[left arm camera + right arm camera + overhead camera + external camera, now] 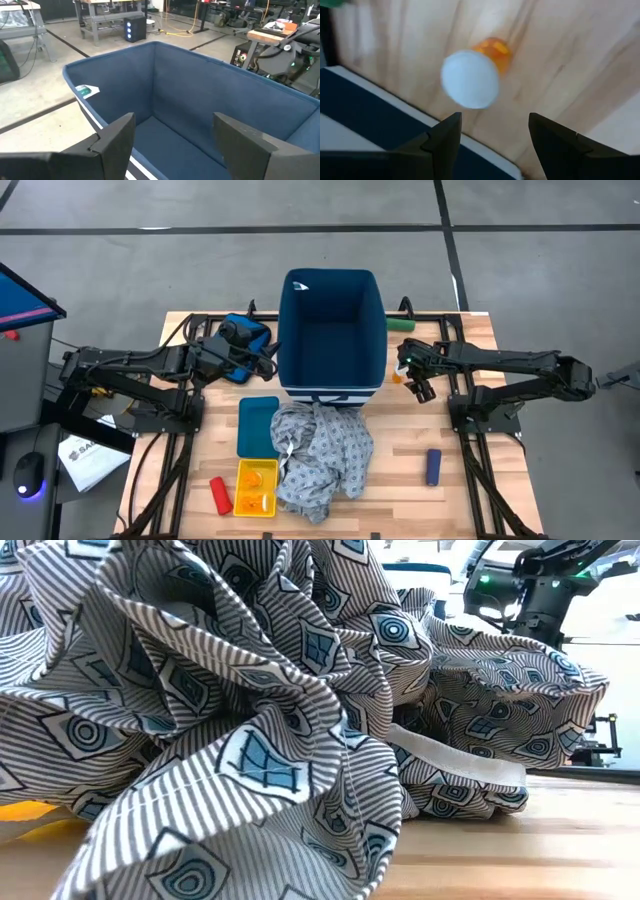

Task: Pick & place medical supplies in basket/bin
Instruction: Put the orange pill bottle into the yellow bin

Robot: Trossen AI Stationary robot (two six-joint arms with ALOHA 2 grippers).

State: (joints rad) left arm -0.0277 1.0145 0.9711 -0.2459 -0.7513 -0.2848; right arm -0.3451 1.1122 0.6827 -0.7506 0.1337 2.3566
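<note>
The navy bin stands upright at the upper middle of the high view, open at the top, a white-striped band along its base, a small label on an inner wall; inside it looks bare. Just below it the grey patterned gown lies crumpled in a heap on the wood, one edge touching the bin's base; it fills the low view. An orange pill bottle with a white cap stands on the table right of the bin. A red cylinder lies at lower left, a dark-blue cylinder at lower right, a green cylinder by the bin's upper right.
</note>
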